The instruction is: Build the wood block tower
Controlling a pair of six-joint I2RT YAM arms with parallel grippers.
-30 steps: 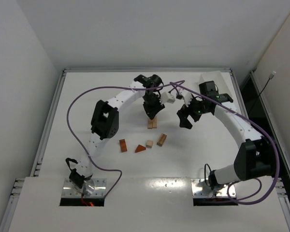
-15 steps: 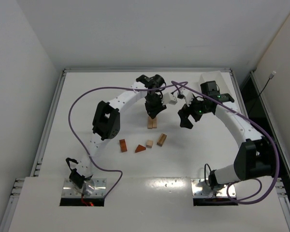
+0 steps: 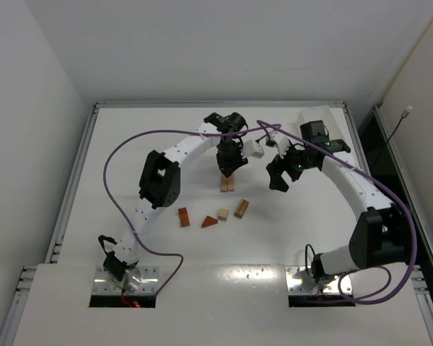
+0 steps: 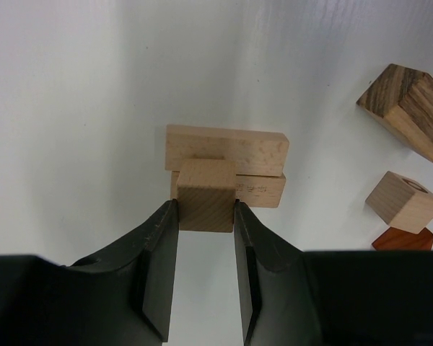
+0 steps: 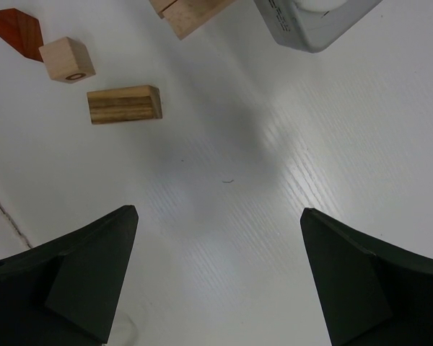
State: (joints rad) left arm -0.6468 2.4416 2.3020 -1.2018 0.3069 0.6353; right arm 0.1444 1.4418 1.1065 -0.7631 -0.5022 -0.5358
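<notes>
Two tan bricks (image 4: 227,162) lie side by side midway between the far and near edges of the counter (image 3: 130,158), the left gripper (image 4: 206,210) clamped on a tan cube (image 4: 206,202) over them, the right gripper (image 5: 218,213) spread wide and empty nearer the right edge.

Tan cube (image 4: 206,196), black fingers (image 4: 159,267), dark-striped brown brick (image 5: 124,104), reddish-brown wedge (image 5: 16,30)

Bright, even overhead light; soft shadows on white table (image 3: 130,144); wrist views sharp, mild glare.
</notes>
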